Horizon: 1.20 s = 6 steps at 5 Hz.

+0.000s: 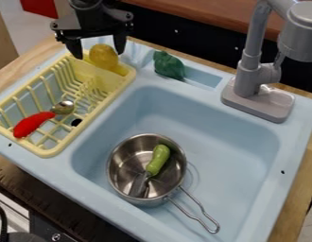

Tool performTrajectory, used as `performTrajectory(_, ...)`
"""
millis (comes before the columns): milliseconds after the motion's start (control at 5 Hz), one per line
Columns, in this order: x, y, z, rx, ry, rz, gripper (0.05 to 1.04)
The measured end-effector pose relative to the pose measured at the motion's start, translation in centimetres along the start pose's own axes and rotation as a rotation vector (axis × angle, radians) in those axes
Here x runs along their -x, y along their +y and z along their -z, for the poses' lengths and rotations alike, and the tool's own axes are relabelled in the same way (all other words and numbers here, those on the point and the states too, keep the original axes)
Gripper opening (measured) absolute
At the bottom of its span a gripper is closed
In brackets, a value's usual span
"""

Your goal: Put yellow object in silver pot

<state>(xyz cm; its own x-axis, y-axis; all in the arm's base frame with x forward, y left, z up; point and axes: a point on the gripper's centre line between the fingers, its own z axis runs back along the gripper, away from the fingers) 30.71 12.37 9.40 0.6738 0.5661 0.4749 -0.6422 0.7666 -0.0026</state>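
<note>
At the upper left, my gripper (97, 51) hangs over the far end of the yellow dish rack (60, 146), its two fingers spread apart. Between and slightly below the fingertips is a rounded yellow object (103, 56), by the rack's far corner, with a gap visible on both sides of it. The silver pot (118, 177) stands in the light blue sink, its wire handle pointing to the lower right. Inside the pot lies a green-handled utensil (159, 159).
A red object (32, 124) and a spoon (63, 108) lie in the rack. A dark green object (168, 65) rests on the sink's back ledge. The grey faucet (250, 75) rises at the back right.
</note>
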Motion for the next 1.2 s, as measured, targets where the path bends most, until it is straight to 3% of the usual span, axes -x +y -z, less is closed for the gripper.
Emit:
performTrajectory(200, 0.8, 0.1, 1.0, -0.056, 0.03, -0.036, 0.948)
performTrajectory(400, 0.8, 0.0, 1.0, -0.049, 0.031, -0.058, 0.698)
performTrajectory(800, 0.9, 0.2, 0.8, -0.029, 0.05, -0.07, 0.663)
performTrajectory(1000, 0.5, 0.2, -0.7, -0.014, 0.031, -0.077, 0.663)
performTrajectory(1200, 1.3, -0.3, -2.0, 0.035, 0.092, -0.066, 0.663)
